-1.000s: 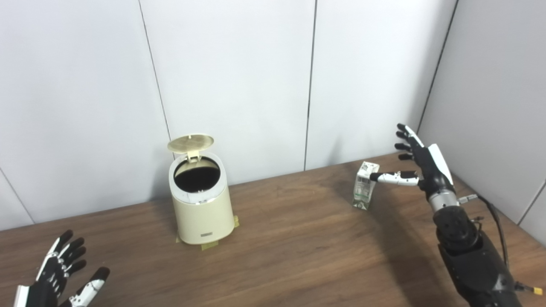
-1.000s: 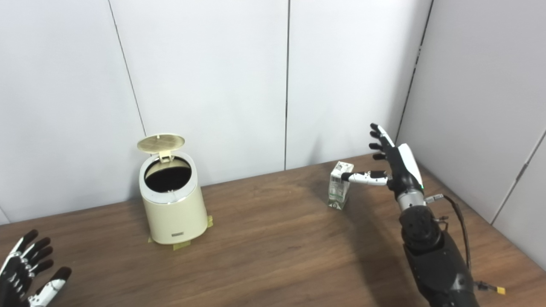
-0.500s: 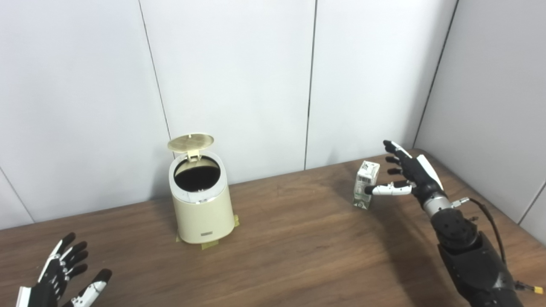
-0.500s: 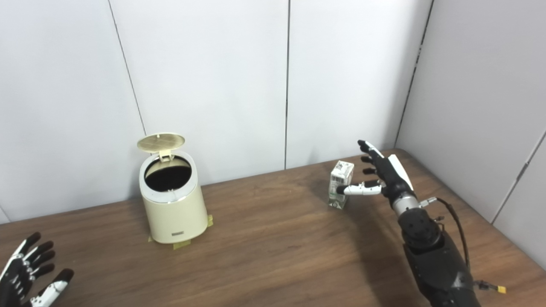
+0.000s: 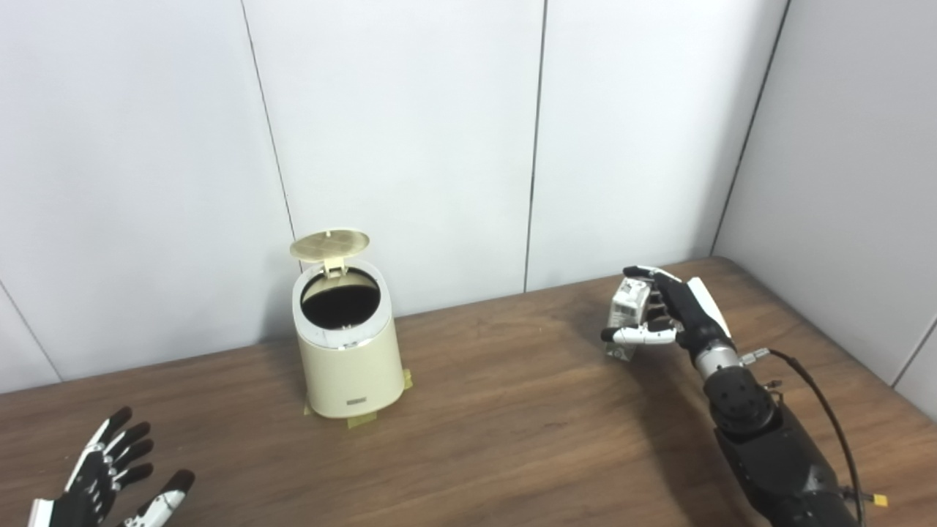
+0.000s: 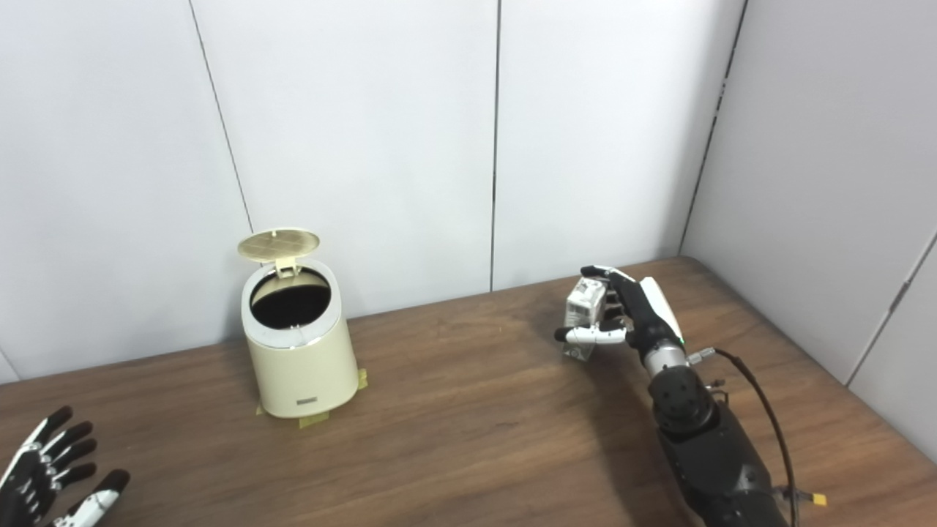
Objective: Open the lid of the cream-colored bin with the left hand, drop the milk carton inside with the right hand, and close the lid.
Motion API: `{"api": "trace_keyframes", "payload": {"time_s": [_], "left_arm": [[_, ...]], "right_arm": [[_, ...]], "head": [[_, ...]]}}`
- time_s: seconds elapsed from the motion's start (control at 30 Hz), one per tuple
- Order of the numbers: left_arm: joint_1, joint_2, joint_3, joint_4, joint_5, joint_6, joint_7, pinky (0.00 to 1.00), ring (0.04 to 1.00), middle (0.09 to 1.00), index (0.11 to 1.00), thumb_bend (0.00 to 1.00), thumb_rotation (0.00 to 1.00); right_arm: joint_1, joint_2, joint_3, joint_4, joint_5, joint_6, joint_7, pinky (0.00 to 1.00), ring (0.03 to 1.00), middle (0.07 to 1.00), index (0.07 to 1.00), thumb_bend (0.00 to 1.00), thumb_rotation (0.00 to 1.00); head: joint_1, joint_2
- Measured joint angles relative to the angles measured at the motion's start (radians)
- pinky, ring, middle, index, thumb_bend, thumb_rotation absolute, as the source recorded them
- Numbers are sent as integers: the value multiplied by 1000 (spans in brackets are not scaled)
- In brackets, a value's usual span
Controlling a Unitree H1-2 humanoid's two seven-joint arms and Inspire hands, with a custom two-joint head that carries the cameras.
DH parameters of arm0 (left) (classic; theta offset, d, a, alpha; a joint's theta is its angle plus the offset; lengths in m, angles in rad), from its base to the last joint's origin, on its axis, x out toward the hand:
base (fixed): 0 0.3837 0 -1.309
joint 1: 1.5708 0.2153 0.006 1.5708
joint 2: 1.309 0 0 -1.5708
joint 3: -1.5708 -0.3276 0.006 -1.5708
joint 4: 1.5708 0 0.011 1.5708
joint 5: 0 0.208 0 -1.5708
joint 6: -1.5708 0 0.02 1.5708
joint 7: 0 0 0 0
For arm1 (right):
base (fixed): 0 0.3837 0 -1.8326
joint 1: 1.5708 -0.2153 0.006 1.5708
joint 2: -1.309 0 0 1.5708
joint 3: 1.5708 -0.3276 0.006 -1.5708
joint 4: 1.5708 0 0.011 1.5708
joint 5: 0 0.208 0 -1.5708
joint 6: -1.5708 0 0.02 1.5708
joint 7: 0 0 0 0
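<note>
The cream-colored bin (image 5: 350,366) stands on the table left of centre. Its round lid (image 5: 329,245) is tipped up at the back, so the dark inside shows. The small white and green milk carton (image 5: 624,307) stands at the right rear of the table. My right hand (image 5: 677,311) is wrapped around it, fingers curled over its top and far side, thumb across its front. My left hand (image 5: 110,487) rests low at the bottom left corner, open, fingers spread, far from the bin.
The brown wooden table (image 5: 512,439) meets white wall panels (image 5: 410,146) at the back and a grey wall (image 5: 842,183) on the right, close behind the carton. Yellow tape patches (image 5: 360,420) mark the bin's foot.
My right hand came down and left from above the carton and its fingers closed around it. The left hand sank slightly toward the bottom edge. Bin and lid are unchanged.
</note>
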Motion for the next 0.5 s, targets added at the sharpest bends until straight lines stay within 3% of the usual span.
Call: {"api": "trace_keyframes", "payload": {"time_s": [0.13, 0.23, 0.3, 0.5], "left_arm": [[1, 2, -2, 0, -2, 0, -12, 780, 831, 857, 926, 647, 221], [3, 2, -1, -3, -1, 2, -17, 774, 830, 858, 928, 638, 217], [4, 2, -1, -6, 2, 4, -18, 769, 825, 854, 925, 632, 201], [7, 4, 0, -9, 21, 4, -18, 787, 831, 856, 928, 615, 190]], "right_arm": [[-14, 6, 8, 47, -30, -31, -64, 445, 513, 584, 626, 865, 160], [-22, 18, 10, 75, -45, -41, -114, 323, 404, 477, 535, 845, 147], [-24, 27, 11, 88, -57, -62, -154, 212, 285, 366, 490, 592, 138], [-29, 54, 12, 111, -80, -78, -252, 153, 218, 302, 474, 521, 122]], "head": [[0, 3], [0, 5], [0, 6], [-2, 9]]}}
